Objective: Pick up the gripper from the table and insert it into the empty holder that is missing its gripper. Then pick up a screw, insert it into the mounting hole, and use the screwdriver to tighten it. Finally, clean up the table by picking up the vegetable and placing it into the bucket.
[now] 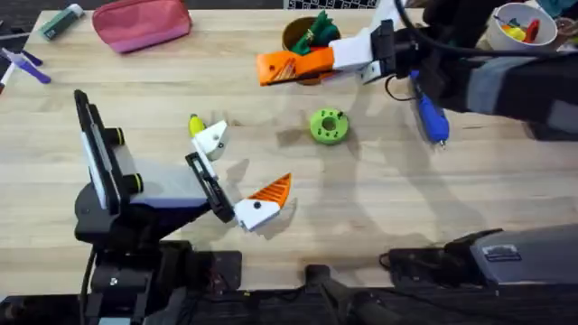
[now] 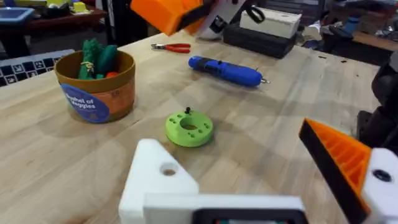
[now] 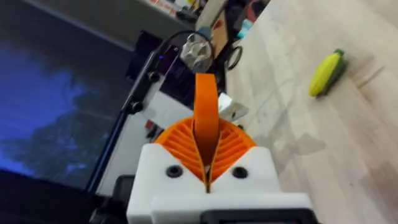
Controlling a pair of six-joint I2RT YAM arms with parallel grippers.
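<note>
1 loose orange gripper (image 3: 206, 118), a ribbed plastic wedge, is pinched edge-on between the right gripper's (image 1: 275, 68) pads, long axis in line with the fingers, raised over the bucket (image 1: 302, 41). The holder (image 1: 212, 140), bare white plastic, sits on the spread left gripper (image 1: 237, 171), well apart toward the left base.

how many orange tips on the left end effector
1. The orange tip sits on the left end effector's finger nearer the table's front edge; the other finger is a bare white holder.
</note>
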